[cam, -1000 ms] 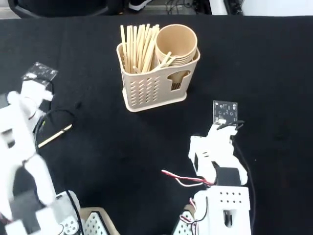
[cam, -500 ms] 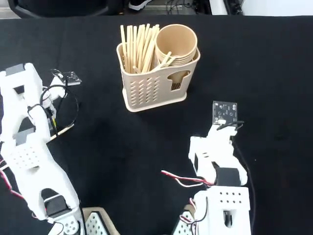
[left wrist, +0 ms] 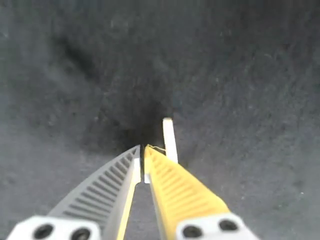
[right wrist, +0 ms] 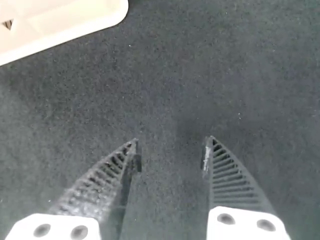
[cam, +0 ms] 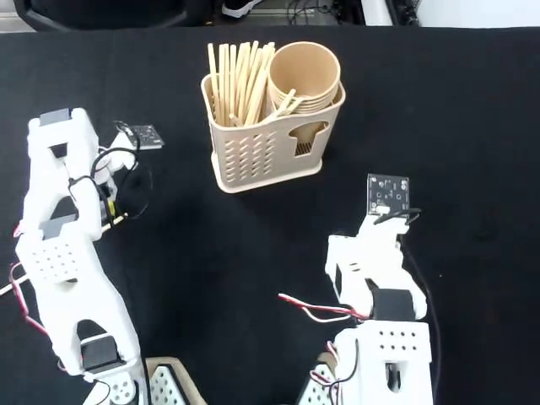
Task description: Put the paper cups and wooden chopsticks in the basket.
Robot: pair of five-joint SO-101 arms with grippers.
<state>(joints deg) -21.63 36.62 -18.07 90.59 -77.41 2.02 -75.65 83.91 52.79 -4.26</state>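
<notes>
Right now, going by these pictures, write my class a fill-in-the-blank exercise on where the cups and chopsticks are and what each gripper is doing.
1. In the basket, wooden chopsticks stand beside a stack of paper ____.
2. The left gripper is ____ beside a single chopstick.
3. The right gripper is ____, with nothing between its fingers.
4. The table has a ____ surface.

Missing words: cups; shut; open; black.

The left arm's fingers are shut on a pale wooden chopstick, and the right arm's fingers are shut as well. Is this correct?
No. The right gripper is open, as the right wrist view shows. The left gripper is shut, but beside the pale wooden chopstick, not on it.
</notes>
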